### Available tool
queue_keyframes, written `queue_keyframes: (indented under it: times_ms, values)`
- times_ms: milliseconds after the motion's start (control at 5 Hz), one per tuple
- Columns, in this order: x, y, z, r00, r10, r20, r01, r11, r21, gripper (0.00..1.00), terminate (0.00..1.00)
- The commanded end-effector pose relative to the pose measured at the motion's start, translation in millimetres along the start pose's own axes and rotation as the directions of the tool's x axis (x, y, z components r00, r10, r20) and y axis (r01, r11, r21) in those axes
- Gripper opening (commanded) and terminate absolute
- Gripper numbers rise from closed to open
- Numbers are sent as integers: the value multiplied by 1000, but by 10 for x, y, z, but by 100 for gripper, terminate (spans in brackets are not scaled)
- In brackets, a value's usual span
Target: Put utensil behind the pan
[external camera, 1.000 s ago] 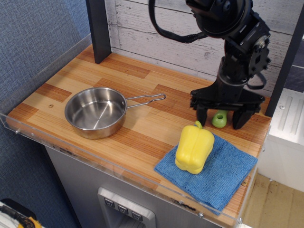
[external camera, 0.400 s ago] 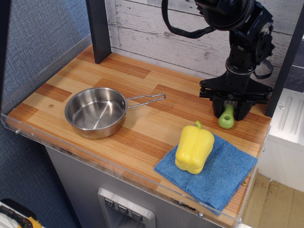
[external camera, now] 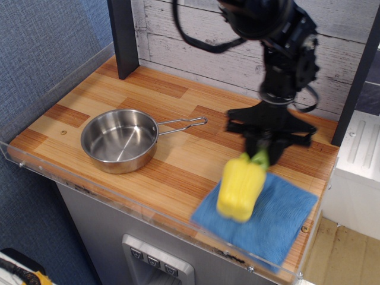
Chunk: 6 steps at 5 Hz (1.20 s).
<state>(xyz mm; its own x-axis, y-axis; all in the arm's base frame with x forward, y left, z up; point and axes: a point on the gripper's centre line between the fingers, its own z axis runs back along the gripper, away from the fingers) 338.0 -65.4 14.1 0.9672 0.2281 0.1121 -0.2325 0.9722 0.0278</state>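
Gripper (external camera: 266, 149) pinches the spatula (external camera: 260, 157) by its green handle, above the pepper (external camera: 239, 186); pan (external camera: 119, 141) well left on worktop (external camera: 178, 107).

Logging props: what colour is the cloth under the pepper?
Blue. The cloth lies under the yellow pepper, clearest in this one overhead view.

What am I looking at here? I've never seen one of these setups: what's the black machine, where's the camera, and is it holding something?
One camera looks down from the front at a wooden counter. The black machine is a robot arm ending in a gripper. Its fingers look closed on a lime-green utensil handle, though the picture is blurred. To the left sits a steel pan with a wire handle. In front lies a blue cloth with a yellow toy pepper on it.
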Motion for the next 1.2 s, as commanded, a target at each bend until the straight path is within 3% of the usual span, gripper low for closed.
queue_keyframes:
  times_ms: [0,400,1000]
  values:
    - [130,347,754,994,55,99,-46,995,-94,0,0]
    - [178,703,964,984,131,121,-118,987,-111,0,0]
    - [395,1459,605,984,167,55,-165,985,-46,0,0]
